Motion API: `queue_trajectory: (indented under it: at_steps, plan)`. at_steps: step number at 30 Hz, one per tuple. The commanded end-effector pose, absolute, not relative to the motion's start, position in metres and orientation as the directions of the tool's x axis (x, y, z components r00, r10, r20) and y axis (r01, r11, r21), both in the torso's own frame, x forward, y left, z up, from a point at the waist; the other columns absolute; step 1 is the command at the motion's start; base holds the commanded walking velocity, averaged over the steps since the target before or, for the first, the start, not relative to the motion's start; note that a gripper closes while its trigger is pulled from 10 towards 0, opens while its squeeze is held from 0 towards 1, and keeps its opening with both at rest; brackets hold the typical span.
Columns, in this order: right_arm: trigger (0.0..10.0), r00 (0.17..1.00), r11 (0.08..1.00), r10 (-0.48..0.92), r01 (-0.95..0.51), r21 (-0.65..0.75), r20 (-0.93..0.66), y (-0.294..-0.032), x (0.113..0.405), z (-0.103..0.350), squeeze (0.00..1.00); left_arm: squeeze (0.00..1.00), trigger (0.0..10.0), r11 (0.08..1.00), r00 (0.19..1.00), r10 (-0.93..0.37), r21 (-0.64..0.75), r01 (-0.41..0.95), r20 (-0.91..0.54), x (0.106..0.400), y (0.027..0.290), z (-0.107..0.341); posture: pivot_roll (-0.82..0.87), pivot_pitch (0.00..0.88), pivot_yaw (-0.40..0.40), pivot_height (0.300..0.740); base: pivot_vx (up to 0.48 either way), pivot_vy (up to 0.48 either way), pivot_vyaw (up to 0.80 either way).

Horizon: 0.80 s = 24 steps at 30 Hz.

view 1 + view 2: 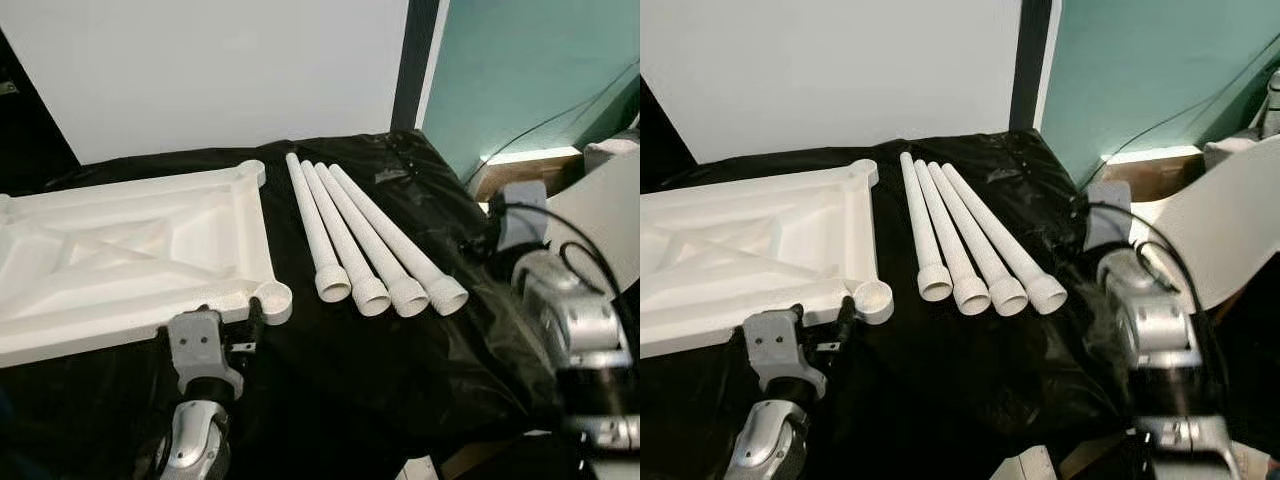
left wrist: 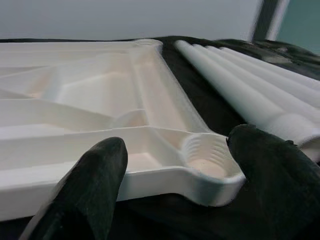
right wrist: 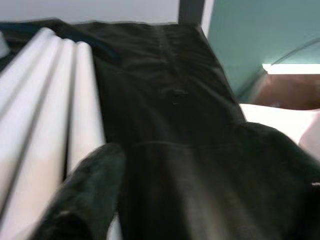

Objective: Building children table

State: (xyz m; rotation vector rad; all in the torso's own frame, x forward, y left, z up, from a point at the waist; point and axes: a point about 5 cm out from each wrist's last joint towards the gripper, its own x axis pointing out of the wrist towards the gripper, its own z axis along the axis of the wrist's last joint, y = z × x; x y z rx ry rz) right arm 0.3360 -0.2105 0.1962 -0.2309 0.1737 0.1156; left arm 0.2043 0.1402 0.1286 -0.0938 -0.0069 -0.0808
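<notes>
The left gripper [image 2: 172,165] stands open, its two black fingers [image 2: 90,185] set wide on either side of the near corner socket [image 2: 207,162] of the white tabletop [image 1: 120,250], touching nothing yet. In the head views this gripper [image 1: 240,335] sits at the lower left of the frame, just short of the tabletop's near edge.

The right gripper [image 3: 175,195] is also open, fingers spread over the black cloth [image 1: 380,400], with the nearest leg just beside one finger [image 3: 85,190]; its arm [image 1: 575,330] shows at the right edge of the frame.

The tabletop lies upside down in the left half of the frame, ribs facing up, its long axis running left to right. The four white legs [image 1: 370,235] lie side by side in the centre, touching one another, long axes running from the upper centre down toward the lower right, flared open ends nearest the camera.

No leg looks fitted yet, so the job seems to be at its start: reaching for parts. The next move probably calls for the right gripper to close round one leg, stand it up and bring its end to a corner socket, while the left steadies the tabletop.
</notes>
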Motion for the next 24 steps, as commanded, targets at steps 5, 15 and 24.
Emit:
queue_trajectory:
  at_steps: [5, 15, 24]
  plan:
    - [10.0, 0.945, 0.95, 0.2, -0.252, -0.182, -0.26, -0.201, 0.337, 0.189, 1.0, 0.0, 10.0, 0.961, 0.966, -0.259, -0.095, 0.259, 0.005, 0.205, 0.131, 0.127, 0.0, 0.0, -0.005, 0.74, 0.0, 0.0, 0.0]
    - [10.0, 0.856, 0.901, 0.33, -0.411, -0.139, -0.397, -0.191, 0.33, 0.16, 0.0, 0.0, 10.0, 0.963, 0.966, -0.257, -0.086, 0.257, 0.002, 0.204, 0.123, 0.125, 0.02, 0.0, -0.023, 0.74, 0.0, 0.0, 0.0]
    - [10.0, 0.806, 0.929, 0.22, -0.345, -0.134, -0.549, -0.194, 0.328, 0.123, 0.0, 0.0, 10.0, 0.962, 0.965, -0.261, -0.083, 0.26, -0.003, 0.204, 0.122, 0.125, 0.02, 0.0, -0.019, 0.74, 0.0, 0.0, 0.0]
